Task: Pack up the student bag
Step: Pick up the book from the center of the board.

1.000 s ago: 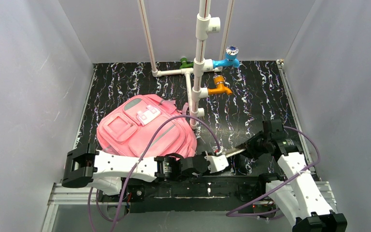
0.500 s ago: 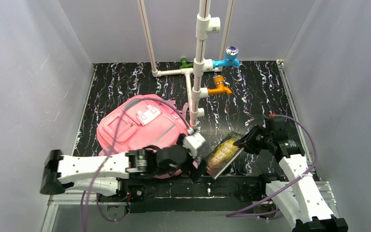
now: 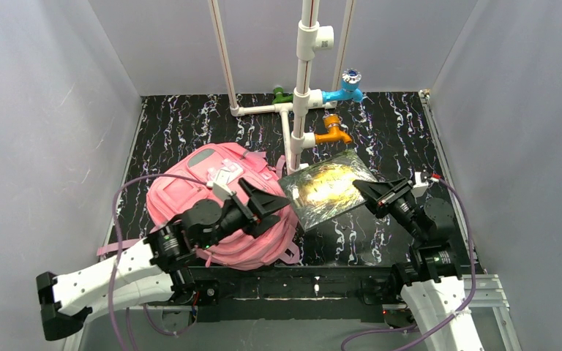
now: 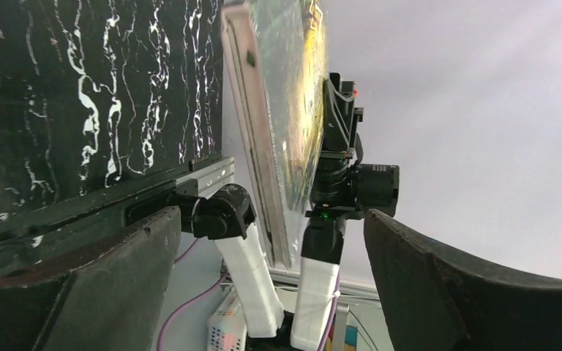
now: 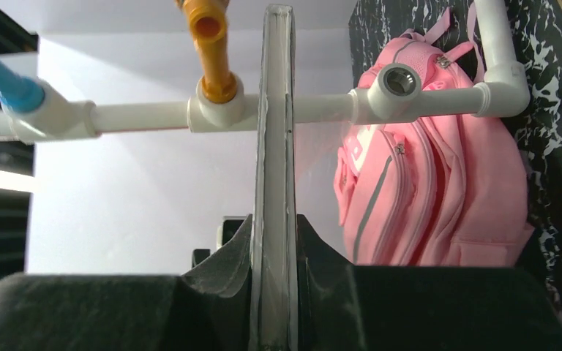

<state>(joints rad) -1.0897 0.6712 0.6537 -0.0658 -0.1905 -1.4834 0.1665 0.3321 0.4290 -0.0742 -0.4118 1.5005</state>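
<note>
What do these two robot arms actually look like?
The left arm and right arm match: white boxy links dotted with small holes, joined by chunky black joints. The left gripper and right gripper are black, each with two tapered fingers. A thin purple cable loops along each arm.

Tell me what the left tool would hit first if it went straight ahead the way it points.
Probably the book clamped in the right tool: it lies directly ahead of the open left tool, though depth is hard to judge.
</note>
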